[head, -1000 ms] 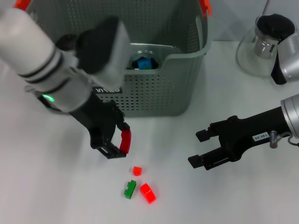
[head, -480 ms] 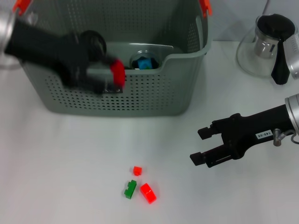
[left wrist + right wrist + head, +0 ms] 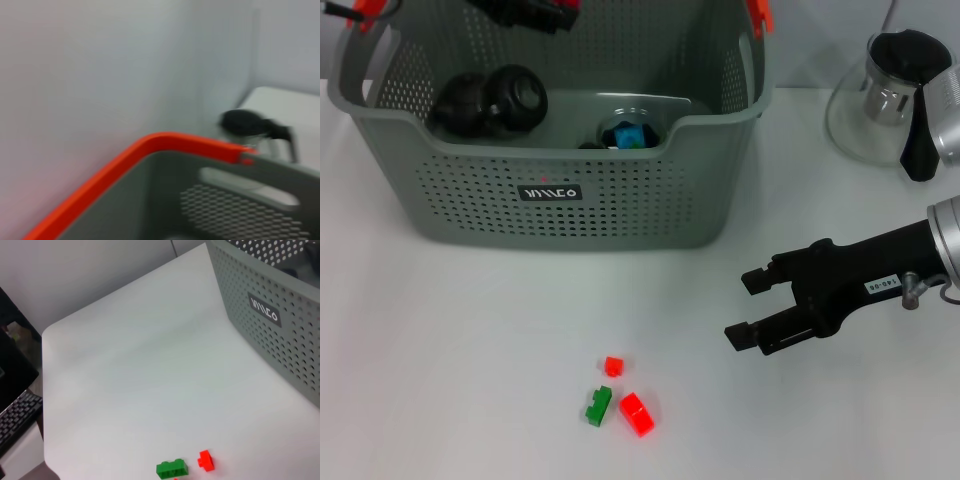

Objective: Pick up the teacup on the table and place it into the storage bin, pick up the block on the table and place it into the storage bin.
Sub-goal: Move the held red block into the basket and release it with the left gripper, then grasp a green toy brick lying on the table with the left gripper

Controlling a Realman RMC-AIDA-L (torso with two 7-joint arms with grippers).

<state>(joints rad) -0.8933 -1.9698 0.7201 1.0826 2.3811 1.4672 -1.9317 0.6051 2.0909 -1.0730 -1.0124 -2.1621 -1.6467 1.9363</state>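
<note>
your left gripper (image 3: pixel 525 10): over storage bin (image 3: pixel 720 170), grip unreadable. your right gripper (image 3: pixel 748 308): jaws apart, near three blocks (image 3: pixel 635 413).

Open white table (image 3: pixel 450 350) near-left and centre. Obstacles: grey bin (image 3: pixel 620 200) far-centre, three small blocks (image 3: pixel 617 398) clustered near-centre, glass pot (image 3: pixel 890 95) far-right. Right gripper (image 3: pixel 750 308), fingers apart, sits right of the blocks.

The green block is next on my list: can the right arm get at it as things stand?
Probably yes. The right gripper hangs open over bare table, and nothing stands between it and the green block; only two red blocks lie close beside it.
</note>
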